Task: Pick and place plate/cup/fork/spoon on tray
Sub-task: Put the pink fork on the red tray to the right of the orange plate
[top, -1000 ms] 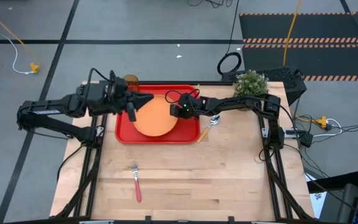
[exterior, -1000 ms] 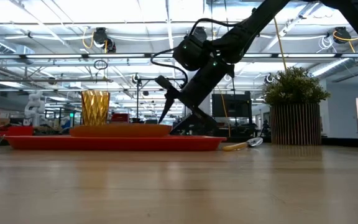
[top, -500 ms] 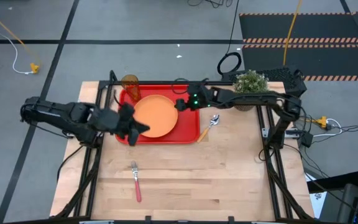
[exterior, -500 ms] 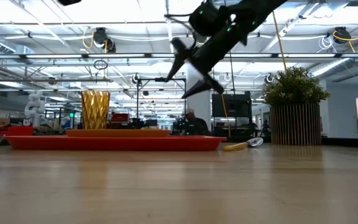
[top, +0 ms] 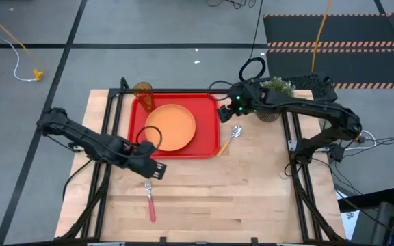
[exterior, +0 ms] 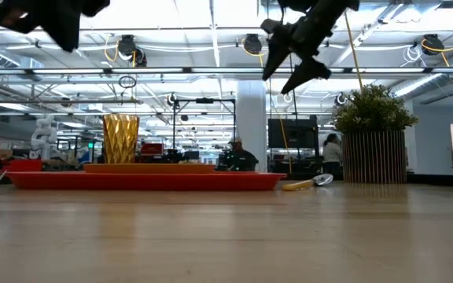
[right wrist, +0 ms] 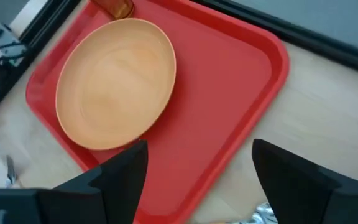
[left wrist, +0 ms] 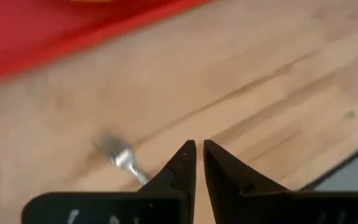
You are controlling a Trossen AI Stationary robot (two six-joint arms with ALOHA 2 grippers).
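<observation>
The red tray [top: 207,140] lies at the table's far middle. The orange plate [top: 171,128] lies flat on it, and the amber cup [top: 143,93] stands upright at its far left corner. The spoon [top: 233,134] lies on the table just off the tray's right edge. The pink-handled fork [top: 150,199] lies on the table near of the tray. My left gripper [top: 156,170] hovers shut above the table just far of the fork's tines [left wrist: 120,155]. My right gripper [top: 224,113] is open and empty, raised over the tray's far right corner [right wrist: 272,53].
A potted green plant [top: 275,92] stands at the table's far right, close behind my right arm. Bare wooden table [top: 238,198] stretches across the near half, around the fork. People and equipment show in the room beyond the table [exterior: 238,153].
My left gripper has swung from the tray's far left side toward the table's near edge and now hovers by the fork's tines. My right gripper has risen from over the plate and drawn back toward the table's far right, to the tray's far right corner.
</observation>
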